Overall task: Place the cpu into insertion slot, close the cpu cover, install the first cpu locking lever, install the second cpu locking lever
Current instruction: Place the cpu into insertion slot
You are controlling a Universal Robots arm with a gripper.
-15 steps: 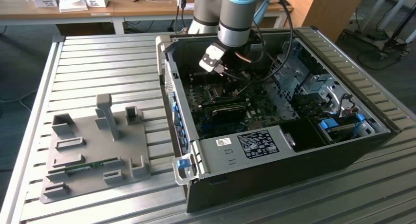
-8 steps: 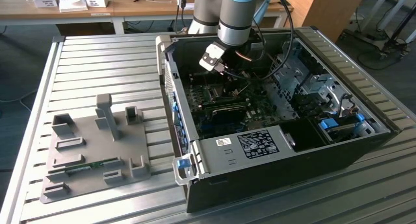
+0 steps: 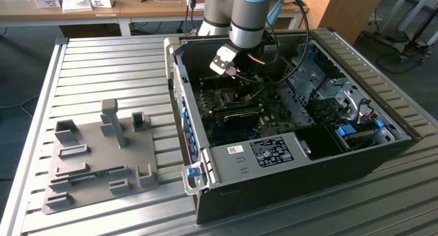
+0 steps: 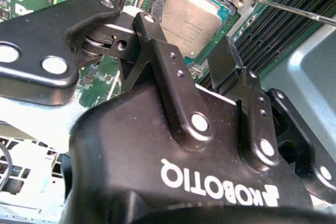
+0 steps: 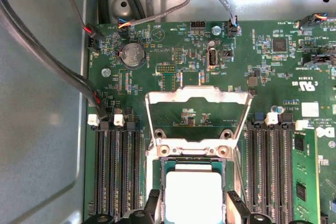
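- My gripper (image 4: 184, 35) hangs over the socket (image 5: 192, 161), fingers (image 5: 153, 203) part open with nothing held, one off each side of the socket.
- The cpu (image 5: 192, 195) lies flat in the socket, metal top up.
- The cpu cover (image 5: 198, 95) stands open at the socket edge away from my fingers. The board shows through its window, and a thin metal rod (image 4: 294, 13) juts out beside it.
- Memory slots (image 5: 115, 171) flank the socket.
- The socket's board sits in an open computer case (image 3: 301, 179) on a slatted metal table (image 3: 110, 66).
- A grey fixture plate (image 3: 96, 143) lies well apart from the socket, outside the case, with a wooden desk (image 3: 137, 7) beyond.
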